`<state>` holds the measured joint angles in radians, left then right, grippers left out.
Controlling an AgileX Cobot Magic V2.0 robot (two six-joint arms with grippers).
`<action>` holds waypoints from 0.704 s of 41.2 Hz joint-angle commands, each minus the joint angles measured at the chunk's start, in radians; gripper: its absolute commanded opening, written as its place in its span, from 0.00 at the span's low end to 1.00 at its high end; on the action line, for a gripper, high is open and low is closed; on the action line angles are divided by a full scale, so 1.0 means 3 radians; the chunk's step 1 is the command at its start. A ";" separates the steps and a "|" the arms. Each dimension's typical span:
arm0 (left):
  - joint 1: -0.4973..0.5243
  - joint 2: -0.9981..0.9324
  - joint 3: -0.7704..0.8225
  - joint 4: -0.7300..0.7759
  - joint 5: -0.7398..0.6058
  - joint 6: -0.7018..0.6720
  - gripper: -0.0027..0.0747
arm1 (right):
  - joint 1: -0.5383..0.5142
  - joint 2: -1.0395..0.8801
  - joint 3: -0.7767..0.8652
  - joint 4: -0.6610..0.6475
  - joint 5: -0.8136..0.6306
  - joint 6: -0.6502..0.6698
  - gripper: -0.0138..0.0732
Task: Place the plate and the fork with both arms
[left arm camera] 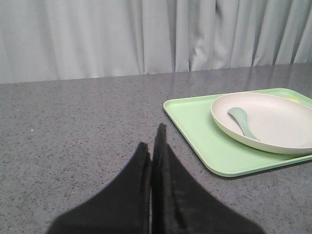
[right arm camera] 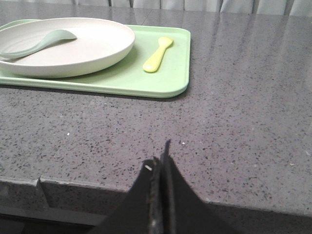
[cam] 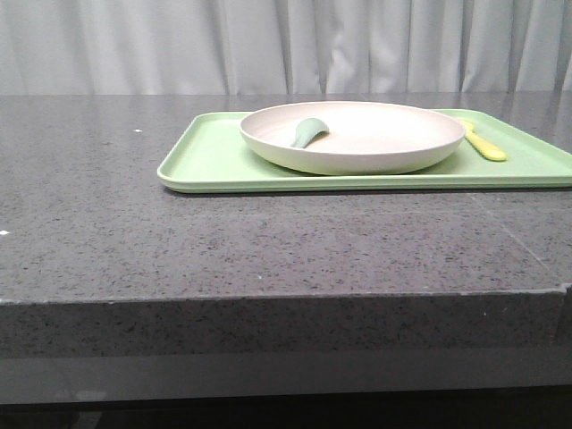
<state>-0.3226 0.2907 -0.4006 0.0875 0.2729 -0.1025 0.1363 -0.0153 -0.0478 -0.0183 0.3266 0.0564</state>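
The off-white plate rests on a light green tray. Beside the plate on the tray lies the pale-yellow fork. In the plate lies a grey-green utensil. My left gripper is shut with nothing in it, over bare counter, left of the tray. My right gripper is shut and empty above the counter's front edge, short of the tray. Neither gripper shows in the front view.
The dark grey speckled counter has a thick front edge. A pale curtain hangs behind it. The tray's right end runs past the front view's border.
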 commanded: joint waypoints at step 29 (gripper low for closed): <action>0.1007 -0.1059 0.0692 -0.0229 0.0122 -0.0025 0.01 | -0.0017 0.0034 -0.0086 -0.0041 -0.0290 -0.0044 0.09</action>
<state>-0.0458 -0.0055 -0.1895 0.0277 0.3989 -0.1025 0.1363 -0.0153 -0.0478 -0.0183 0.3266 0.0564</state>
